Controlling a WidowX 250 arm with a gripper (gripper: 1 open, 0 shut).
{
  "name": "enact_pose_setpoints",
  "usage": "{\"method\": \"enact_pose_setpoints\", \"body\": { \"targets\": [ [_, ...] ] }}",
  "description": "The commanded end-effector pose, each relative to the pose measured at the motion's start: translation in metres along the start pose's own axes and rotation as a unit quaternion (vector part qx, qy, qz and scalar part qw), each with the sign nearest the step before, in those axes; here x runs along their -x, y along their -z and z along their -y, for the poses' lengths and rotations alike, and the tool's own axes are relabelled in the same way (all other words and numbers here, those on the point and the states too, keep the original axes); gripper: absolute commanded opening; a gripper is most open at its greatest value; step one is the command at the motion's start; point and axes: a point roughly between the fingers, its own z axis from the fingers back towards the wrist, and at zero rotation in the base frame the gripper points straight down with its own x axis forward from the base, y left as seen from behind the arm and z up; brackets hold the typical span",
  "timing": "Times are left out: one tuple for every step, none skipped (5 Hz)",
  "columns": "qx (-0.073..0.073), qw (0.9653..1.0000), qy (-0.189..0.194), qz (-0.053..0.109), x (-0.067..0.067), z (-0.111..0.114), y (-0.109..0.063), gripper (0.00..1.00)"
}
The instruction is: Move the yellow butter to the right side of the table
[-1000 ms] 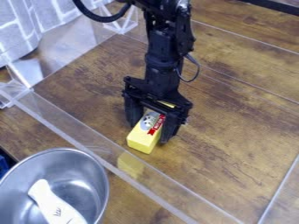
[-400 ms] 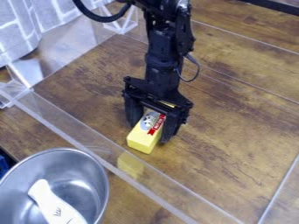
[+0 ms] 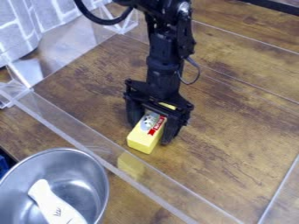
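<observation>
The black arm reaches steeply down, its fingers spread wide apart near the tabletop

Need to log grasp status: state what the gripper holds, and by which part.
Nothing is held yet. The gripper is open, pointing down over the yellow butter, its fingers straddling the block's far end without closing on it.
</observation>
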Motion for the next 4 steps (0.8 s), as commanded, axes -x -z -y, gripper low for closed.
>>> {"method": "enact_pose_setpoints", "body": {
  "targets": [
    [0.004, 0.9998, -0.004, 0.019, -0.0086, -0.0042, -0.0077, 1.0],
    [0.005, 0.9999, -0.004, 0.016, -0.0098, -0.0045, -0.0057, 1.0],
    [0.007, 0.9999, -0.003, 0.013, -0.0108, -0.0049, -0.0045, 1.0],
    [0.008, 0.9999, -0.003, 0.01, -0.0117, -0.0052, -0.0036, 1.0]
  ]
}}
